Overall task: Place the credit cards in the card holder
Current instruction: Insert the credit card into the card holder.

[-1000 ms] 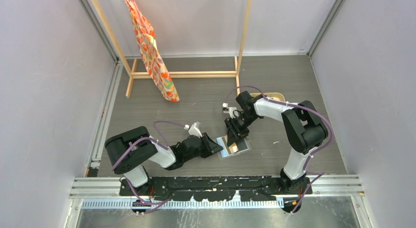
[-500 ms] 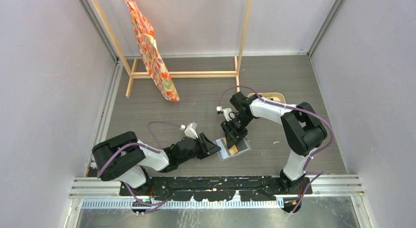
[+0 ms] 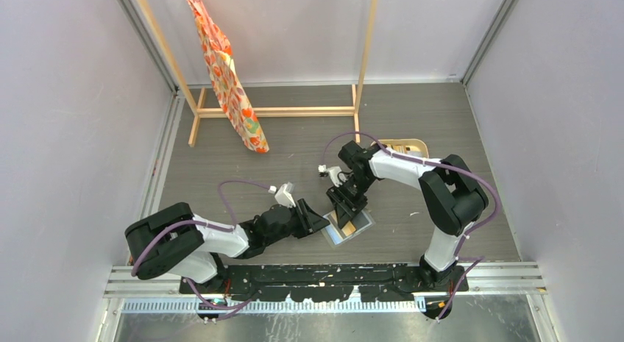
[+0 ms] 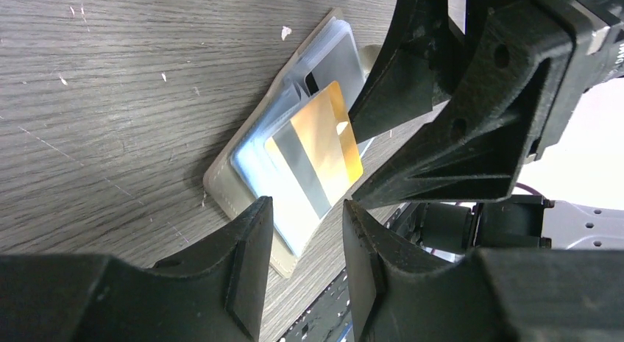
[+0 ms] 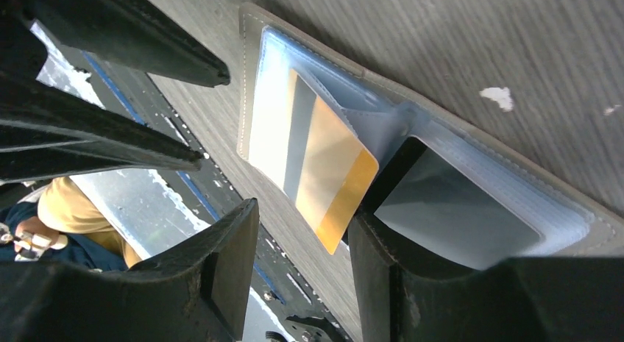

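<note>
The card holder [image 5: 456,209] lies open and flat on the bench, close to the near edge and about halfway along it. Its pale blue inside faces up. One credit card [image 5: 324,173] lies on the open holder. It is gold with a dark stripe. The striped end looks tucked under a clear pocket, and the gold end sticks out.

The left fingers [image 3: 321,221] come in low from the left. They are spread apart and hold nothing. Their tips sit at the left side of the holder, and the card shows in the gap between them.

The right fingers [image 3: 346,208] reach down from the far side, just above the holder. They are spread apart too, with nothing pinched between them. The gold end of the card lies below the gap. One tip is right at the card's edge, but I cannot tell if it touches.

A beige tray [image 3: 412,145] sits farther back on the right. A wooden rack [image 3: 276,111] stands at the far edge, with an orange cloth [image 3: 228,77] hanging on it.
</note>
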